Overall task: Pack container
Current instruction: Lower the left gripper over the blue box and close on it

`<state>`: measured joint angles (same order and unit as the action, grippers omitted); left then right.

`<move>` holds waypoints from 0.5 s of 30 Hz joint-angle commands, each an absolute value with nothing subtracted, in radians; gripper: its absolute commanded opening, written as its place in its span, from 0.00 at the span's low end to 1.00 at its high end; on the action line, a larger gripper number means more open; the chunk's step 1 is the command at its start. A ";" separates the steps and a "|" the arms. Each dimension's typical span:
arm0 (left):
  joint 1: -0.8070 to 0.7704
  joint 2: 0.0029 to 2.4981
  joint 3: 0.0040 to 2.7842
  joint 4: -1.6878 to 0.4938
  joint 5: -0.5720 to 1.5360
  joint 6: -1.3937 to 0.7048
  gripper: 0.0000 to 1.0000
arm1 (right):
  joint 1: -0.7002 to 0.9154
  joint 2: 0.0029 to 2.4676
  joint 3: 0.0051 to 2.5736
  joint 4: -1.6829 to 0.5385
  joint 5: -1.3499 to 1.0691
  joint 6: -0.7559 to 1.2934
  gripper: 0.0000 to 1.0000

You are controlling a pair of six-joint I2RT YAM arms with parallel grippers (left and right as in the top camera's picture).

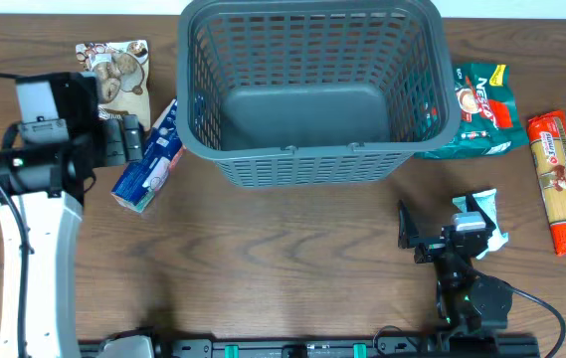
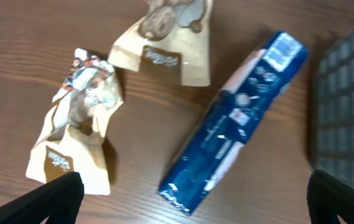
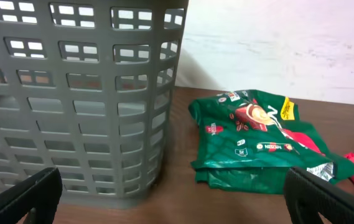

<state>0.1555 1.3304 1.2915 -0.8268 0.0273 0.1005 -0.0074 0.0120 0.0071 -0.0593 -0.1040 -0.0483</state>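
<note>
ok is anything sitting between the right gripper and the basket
Nothing visible does. Only bare table lies between the open right gripper and the basket. The green coffee packet lies to the right of the basket, outside that path.

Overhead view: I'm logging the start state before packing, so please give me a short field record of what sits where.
container: dark grey lattice basket, far centre, nothing inside
left of it: blue box lying flat; two beige packets beyond the box
right of it: green coffee bag, then red pasta packet farther right
near right: white-teal packet
left gripper: open, empty, by the blue box
right gripper: open, empty, beside the white-teal packet
</note>
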 commanded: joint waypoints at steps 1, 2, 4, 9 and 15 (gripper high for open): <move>0.190 1.365 1.307 -0.830 0.102 0.169 0.98 | -0.014 0.006 0.006 -0.064 -0.102 -0.060 0.99; 0.198 1.379 1.307 -0.835 0.146 0.197 0.98 | -0.014 0.006 0.006 -0.064 -0.102 -0.060 0.99; 0.208 1.414 1.306 -0.851 0.224 0.249 0.98 | -0.014 0.006 0.006 -0.064 -0.102 -0.060 0.99; 0.211 1.521 1.306 -0.902 0.356 0.429 0.98 | -0.014 0.006 0.006 -0.064 -0.102 -0.060 0.99; 0.213 1.633 1.306 -0.894 0.309 0.449 0.99 | -0.014 0.006 0.006 -0.064 -0.102 -0.060 0.99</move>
<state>0.2077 1.5997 1.2919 -0.8902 0.3058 0.3981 -0.0074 0.0120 0.0071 -0.0593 -0.1040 -0.0486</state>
